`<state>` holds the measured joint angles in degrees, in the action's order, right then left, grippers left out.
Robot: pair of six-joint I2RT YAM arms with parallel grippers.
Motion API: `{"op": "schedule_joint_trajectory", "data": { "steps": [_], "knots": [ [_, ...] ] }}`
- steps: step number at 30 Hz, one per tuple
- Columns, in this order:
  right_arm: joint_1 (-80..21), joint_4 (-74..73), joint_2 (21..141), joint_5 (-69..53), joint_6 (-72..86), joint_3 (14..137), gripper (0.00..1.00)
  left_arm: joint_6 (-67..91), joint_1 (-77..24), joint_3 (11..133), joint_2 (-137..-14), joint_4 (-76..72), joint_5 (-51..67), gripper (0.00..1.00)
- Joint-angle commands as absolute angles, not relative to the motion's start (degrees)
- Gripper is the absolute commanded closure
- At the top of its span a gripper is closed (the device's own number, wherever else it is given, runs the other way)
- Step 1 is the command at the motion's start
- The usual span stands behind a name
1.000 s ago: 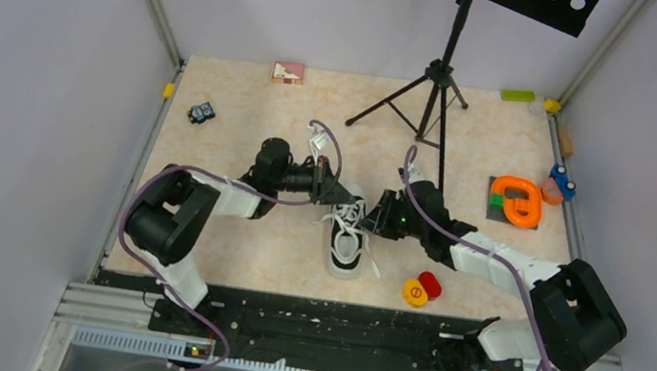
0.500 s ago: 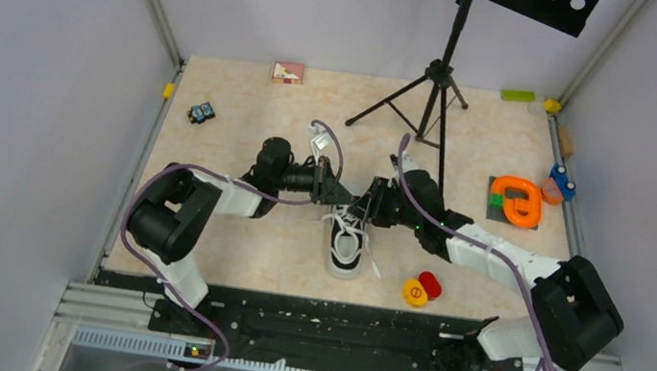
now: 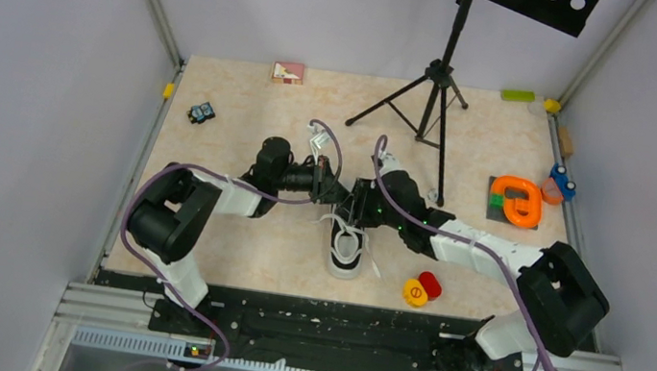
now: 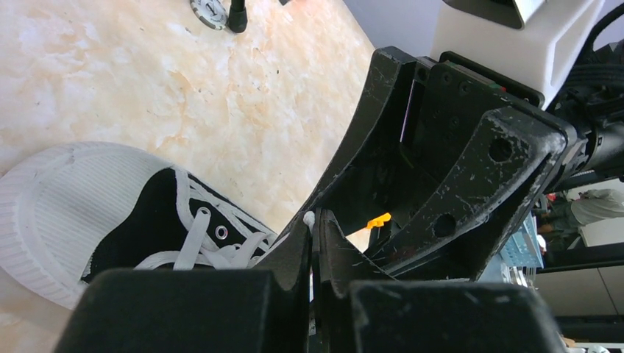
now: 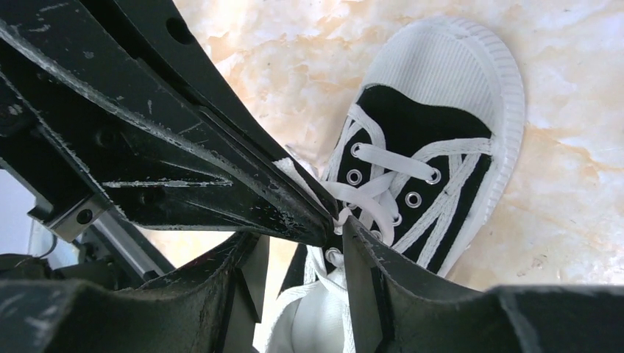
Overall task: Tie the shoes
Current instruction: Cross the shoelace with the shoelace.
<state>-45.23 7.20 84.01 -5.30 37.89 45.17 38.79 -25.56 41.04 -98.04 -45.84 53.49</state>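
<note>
Sneaker (image 3: 347, 246): one; tripod (image 3: 438, 72): one

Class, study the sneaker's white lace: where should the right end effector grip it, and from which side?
Grip the lace beside the shut left end effector, where it is lifted off the sneaker. Come from the right arm's side, the open right end effector straddling the raised strand; elsewhere it lies flat.

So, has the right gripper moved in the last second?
Yes. The right gripper has travelled left, away from the tripod, and now meets the left gripper over the laces of the shoe.
</note>
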Motion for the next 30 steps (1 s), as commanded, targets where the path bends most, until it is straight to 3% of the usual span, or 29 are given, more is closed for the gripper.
{"op": "schedule_joint_trajectory", "data": {
  "steps": [1, 5, 30],
  "knots": [
    [-47.67, 7.18, 83.59, 4.23, 35.16, 48.48, 0.57, 37.79, -25.66, 42.08, -97.04, -47.37, 54.13, 1.0],
    [-48.94, 5.4, 83.49, 8.91, 33.4, 49.13, 0.57, 37.74, -25.65, 42.01, -97.2, -47.37, 54.22, 1.0],
    [-49.65, 11.08, 86.23, 9.61, 34.8, 49.1, 0.6, 37.79, -25.62, 42.15, -97.3, -46.43, 54.38, 1.0]
  ]
}}
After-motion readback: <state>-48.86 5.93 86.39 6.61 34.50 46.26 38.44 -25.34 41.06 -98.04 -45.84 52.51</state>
